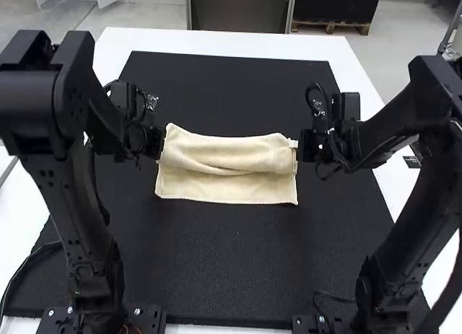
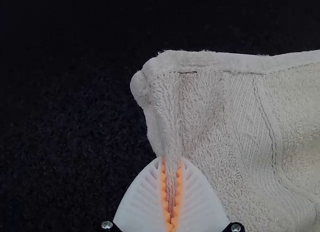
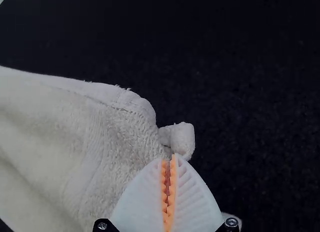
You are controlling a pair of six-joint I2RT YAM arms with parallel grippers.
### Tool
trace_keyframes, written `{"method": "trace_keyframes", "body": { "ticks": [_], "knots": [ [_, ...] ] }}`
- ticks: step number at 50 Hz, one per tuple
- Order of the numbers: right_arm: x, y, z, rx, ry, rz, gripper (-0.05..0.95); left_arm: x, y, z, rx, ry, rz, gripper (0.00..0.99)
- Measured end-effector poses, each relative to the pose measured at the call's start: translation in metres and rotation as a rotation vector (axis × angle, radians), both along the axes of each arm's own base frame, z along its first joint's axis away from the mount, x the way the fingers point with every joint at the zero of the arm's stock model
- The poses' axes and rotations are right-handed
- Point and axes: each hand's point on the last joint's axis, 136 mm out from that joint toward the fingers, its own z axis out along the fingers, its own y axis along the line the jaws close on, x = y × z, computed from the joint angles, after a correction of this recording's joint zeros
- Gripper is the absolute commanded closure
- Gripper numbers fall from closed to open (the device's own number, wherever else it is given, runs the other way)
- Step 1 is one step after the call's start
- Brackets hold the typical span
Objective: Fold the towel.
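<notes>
Jaws are closed on both sides: left gripper [image 2: 172, 162] has a pinch of towel [image 1: 227, 155] near a corner, right gripper [image 3: 168, 159] looks clamped on the other end. Towel's between them over the black mat [image 1: 234, 262]. I'd ease out that sag, then match edges before letting go.

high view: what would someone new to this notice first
Probably the cream towel, bright against the black mat and lying across its middle, with a crease running along it. Next, the two dark arms flanking it, the left gripper pinching the towel's left edge near a corner, and the right gripper at its opposite side.
</notes>
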Motion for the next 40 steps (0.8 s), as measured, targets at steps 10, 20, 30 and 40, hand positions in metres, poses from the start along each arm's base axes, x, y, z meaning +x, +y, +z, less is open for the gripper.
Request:
{"method": "trace_keyframes", "body": {
  "ticks": [10,20,30,40],
  "knots": [
    [-0.016,0.000,-0.011,0.003,0.034,0.009,0.92,-0.012,0.000,0.003,0.006,-0.009,-0.005,0.975],
    [-0.024,0.001,-0.006,0.016,0.031,0.025,0.92,-0.021,0.012,-0.003,0.015,0.005,0.016,0.975],
    [-0.029,0.004,0.001,0.029,0.025,0.041,0.92,-0.029,0.020,-0.012,0.020,0.035,0.014,0.975],
    [-0.032,0.005,-0.002,0.032,0.038,0.048,0.92,-0.039,0.020,-0.022,0.032,0.060,-0.001,0.975]
  ]
}}
